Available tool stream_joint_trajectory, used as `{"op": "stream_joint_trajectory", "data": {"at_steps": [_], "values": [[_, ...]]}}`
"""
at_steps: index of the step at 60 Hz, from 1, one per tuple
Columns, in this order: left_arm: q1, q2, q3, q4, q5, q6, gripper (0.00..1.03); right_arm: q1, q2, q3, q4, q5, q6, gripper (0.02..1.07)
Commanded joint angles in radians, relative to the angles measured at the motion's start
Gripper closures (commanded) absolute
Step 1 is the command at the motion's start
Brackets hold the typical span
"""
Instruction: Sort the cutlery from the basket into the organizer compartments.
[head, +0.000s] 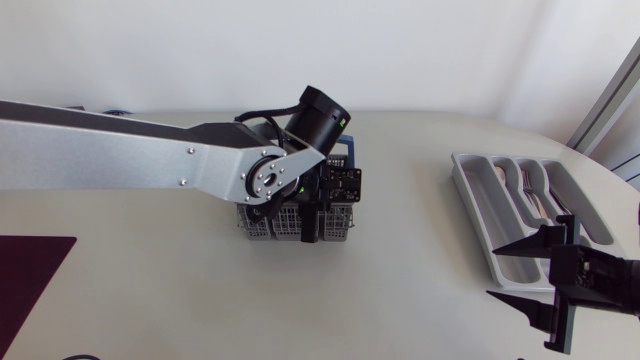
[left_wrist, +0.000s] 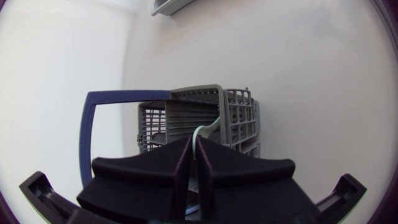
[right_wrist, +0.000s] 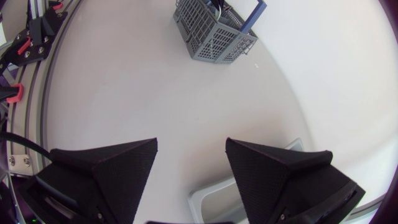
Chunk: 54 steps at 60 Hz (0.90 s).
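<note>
Left gripper (left_wrist: 194, 144) pinches a pale utensil (left_wrist: 209, 127) over the basket (left_wrist: 239, 115).
Only the head view shows cutlery (head: 531, 188) in the organizer (head: 468, 178); right gripper (head: 494, 272) spread wide.

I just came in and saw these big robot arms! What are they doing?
They are sorting cutlery. The left gripper is down at the grey basket, shut on a pale handle that sticks up from it. The right gripper hangs open by one end of the grey organizer, holding nothing. A few pieces of cutlery already lie in the organizer.
</note>
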<state>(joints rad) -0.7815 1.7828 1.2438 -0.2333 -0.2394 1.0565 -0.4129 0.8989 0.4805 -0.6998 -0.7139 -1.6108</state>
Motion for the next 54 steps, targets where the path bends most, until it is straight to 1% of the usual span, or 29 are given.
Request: {"op": "stream_joint_trajectory", "data": {"at_steps": [1,19,34,39,44,50,54], "values": [[-0.010,-0.031,-0.040,-0.003,-0.006,0.039,1.00,0.014,-0.008,-0.029,0.002,-0.006,0.028,0.27],[-0.013,-0.120,-0.053,-0.011,-0.031,0.060,1.00,0.072,-0.069,-0.039,0.000,0.001,0.092,0.27],[-0.030,-0.230,-0.060,-0.011,-0.035,0.039,1.00,0.146,-0.166,-0.040,0.003,0.002,0.204,0.27],[-0.044,-0.286,-0.063,-0.015,-0.043,0.011,1.00,0.177,-0.216,-0.039,0.039,0.001,0.292,0.27],[-0.073,-0.342,-0.070,-0.023,-0.061,-0.029,1.00,0.215,-0.278,-0.039,0.082,0.001,0.391,0.27],[-0.093,-0.375,-0.046,-0.075,-0.070,-0.135,1.00,0.275,-0.331,-0.039,0.132,0.007,0.517,0.27],[-0.093,-0.373,-0.020,-0.115,-0.070,-0.205,1.00,0.333,-0.354,-0.037,0.181,0.034,0.612,0.27]]}}
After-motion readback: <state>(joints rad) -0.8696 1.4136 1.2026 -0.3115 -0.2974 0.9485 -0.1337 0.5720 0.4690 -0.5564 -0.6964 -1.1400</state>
